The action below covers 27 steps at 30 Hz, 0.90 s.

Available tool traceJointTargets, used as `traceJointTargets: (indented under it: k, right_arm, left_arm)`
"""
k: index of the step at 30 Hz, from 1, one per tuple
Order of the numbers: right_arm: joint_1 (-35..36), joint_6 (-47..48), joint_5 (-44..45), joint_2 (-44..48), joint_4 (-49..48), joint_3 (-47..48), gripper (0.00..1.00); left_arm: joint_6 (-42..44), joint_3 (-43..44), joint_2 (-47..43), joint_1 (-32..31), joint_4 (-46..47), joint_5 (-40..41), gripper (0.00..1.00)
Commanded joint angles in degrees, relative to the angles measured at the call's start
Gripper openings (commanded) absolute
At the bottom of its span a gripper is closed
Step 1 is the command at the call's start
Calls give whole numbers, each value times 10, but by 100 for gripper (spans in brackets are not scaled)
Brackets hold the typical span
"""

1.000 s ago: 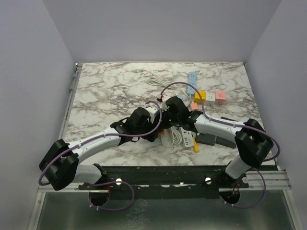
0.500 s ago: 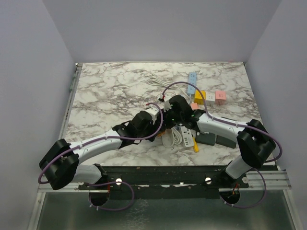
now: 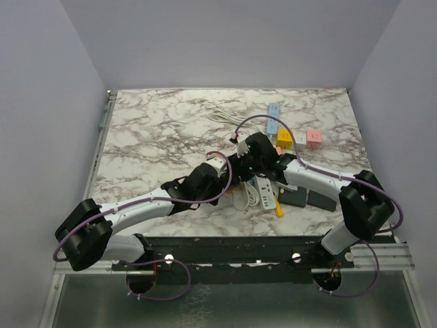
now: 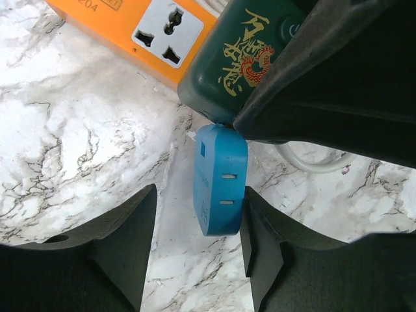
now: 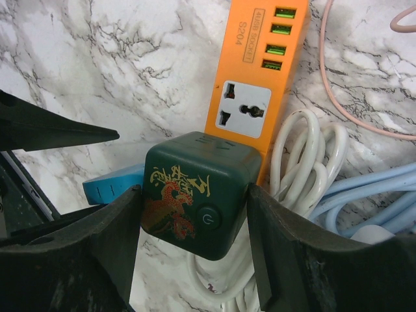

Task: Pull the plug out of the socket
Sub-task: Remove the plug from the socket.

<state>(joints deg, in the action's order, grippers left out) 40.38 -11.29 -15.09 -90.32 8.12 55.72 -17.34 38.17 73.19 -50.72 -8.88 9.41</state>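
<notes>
My right gripper [image 5: 195,224] is shut on a dark green cube socket [image 5: 195,195] with a gold and red dragon print, one finger on each side. A blue plug [image 4: 221,179] sticks out of the cube's side; its edge also shows in the right wrist view [image 5: 110,185]. My left gripper [image 4: 198,234] is open around the blue plug, with the right finger [image 4: 260,240] against it and the left finger [image 4: 123,240] apart from it. In the top view both grippers meet at the table's middle [image 3: 239,167].
An orange power strip [image 5: 260,71] lies just behind the cube, beside a coiled white cable [image 5: 305,162] and light blue cables [image 5: 383,195]. A white power strip [image 3: 258,193], grey blocks [image 3: 307,198], a yellow cube [image 3: 285,137] and a pink cube [image 3: 313,137] lie to the right.
My right gripper has shifted the green cube slightly right and farther back. My left arm has barely moved, keeping its fingers at the blue plug.
</notes>
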Motion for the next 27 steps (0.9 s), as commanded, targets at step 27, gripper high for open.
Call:
traceJointTargets:
  k: [27]
  right_arm:
    - [-9, 22, 11, 10, 19, -4, 40]
  left_arm:
    - [38, -28, 17, -2, 83, -21, 15]
